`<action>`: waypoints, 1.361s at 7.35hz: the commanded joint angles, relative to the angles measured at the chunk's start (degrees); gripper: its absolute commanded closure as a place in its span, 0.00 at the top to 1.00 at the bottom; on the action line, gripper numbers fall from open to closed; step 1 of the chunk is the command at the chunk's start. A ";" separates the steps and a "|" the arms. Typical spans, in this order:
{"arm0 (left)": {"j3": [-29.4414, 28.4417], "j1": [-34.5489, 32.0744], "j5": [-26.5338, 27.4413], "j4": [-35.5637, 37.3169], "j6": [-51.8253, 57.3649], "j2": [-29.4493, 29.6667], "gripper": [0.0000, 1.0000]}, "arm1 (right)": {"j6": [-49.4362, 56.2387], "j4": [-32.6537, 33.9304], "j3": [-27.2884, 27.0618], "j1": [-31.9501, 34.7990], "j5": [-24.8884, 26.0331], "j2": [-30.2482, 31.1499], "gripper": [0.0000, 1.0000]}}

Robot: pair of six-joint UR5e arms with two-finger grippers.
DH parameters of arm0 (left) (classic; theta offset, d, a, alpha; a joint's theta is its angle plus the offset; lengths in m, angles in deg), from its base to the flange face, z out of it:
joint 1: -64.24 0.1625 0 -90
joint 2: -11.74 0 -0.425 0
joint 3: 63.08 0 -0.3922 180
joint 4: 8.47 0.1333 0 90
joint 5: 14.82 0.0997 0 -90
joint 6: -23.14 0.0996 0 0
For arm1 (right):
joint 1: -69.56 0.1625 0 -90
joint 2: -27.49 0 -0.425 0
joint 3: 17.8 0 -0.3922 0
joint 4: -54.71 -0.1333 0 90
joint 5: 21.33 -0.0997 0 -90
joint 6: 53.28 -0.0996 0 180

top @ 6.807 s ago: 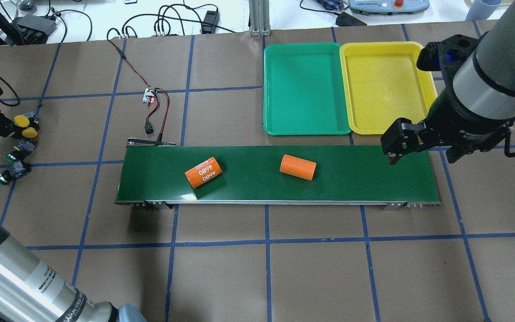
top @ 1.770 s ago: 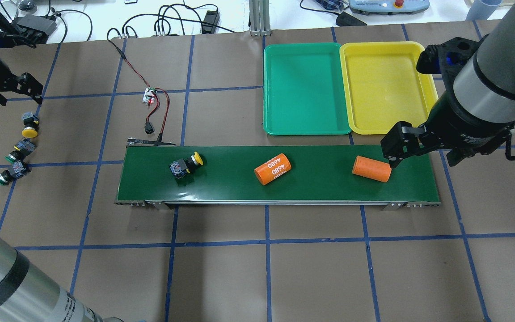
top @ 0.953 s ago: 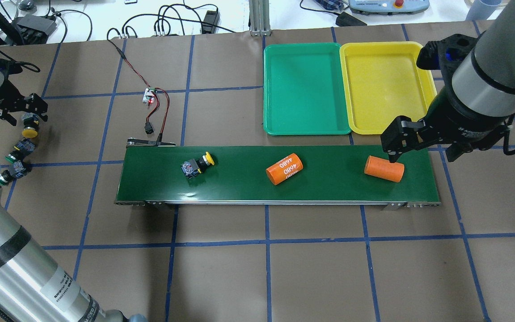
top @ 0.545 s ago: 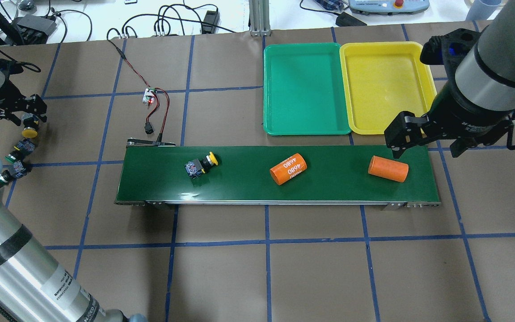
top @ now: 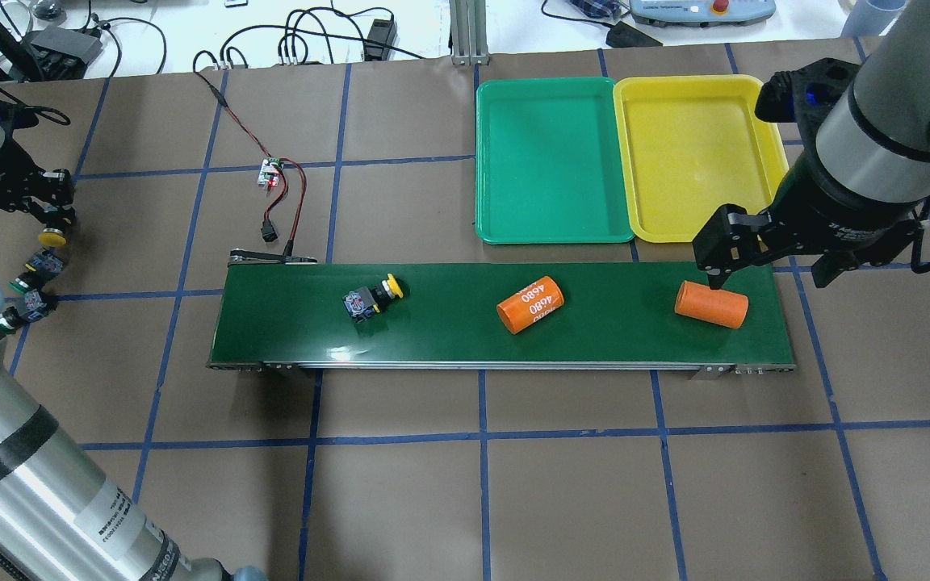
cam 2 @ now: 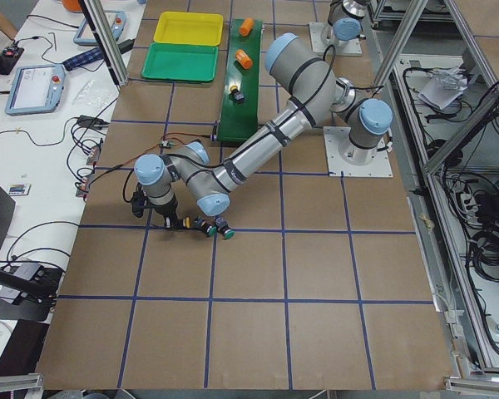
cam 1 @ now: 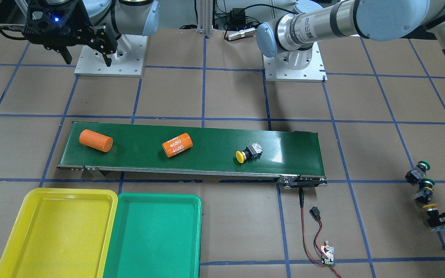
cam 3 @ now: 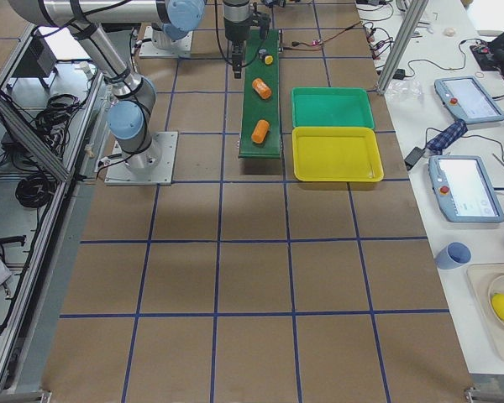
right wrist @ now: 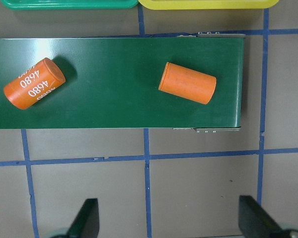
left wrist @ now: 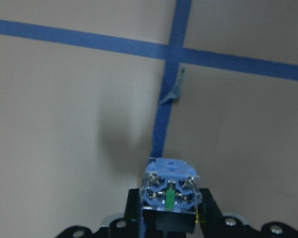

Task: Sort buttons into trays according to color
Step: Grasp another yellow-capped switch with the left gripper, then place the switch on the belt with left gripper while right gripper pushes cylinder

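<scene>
One yellow-capped button point(top: 372, 297) lies on its side on the dark-green conveyor belt point(top: 449, 331), left of centre. My left gripper point(top: 43, 206) is low at the table's far left, shut on the body of the second yellow-capped button point(top: 52, 236). The left wrist view shows that button's blue terminal block point(left wrist: 170, 188) between the fingers. Two green-capped buttons point(top: 33, 270) point(top: 21, 311) lie just beside it. My right gripper point(top: 768, 270) is open and empty over the belt's right end. The green tray point(top: 554, 161) and yellow tray point(top: 695, 157) stand behind the belt, with nothing in them.
Two orange cylinders ride the belt: one marked 4680 point(top: 530, 304) at mid-belt and a plain one point(top: 711, 304) below my right gripper. A small circuit board with red and black wires point(top: 271, 173) lies behind the belt's left end.
The belt has carried the yellow button and both cylinders to the right. My left gripper placed that button on the belt, went back left and closed on the second yellow button. My right gripper barely moved.
</scene>
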 commanded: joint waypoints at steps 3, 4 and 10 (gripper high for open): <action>21.01 -11.55 -2.79 -9.33 -6.68 -20.19 0.00 | -0.13 0.06 -0.01 0.04 0.17 0.14 1.00; 28.49 -12.78 -2.96 -4.97 -10.61 -23.99 0.00 | -0.04 -0.64 -0.18 0.04 0.69 0.31 1.00; 43.15 -26.75 -2.35 10.19 -26.81 -30.00 0.75 | -0.13 -0.73 -0.36 0.04 0.96 0.40 1.00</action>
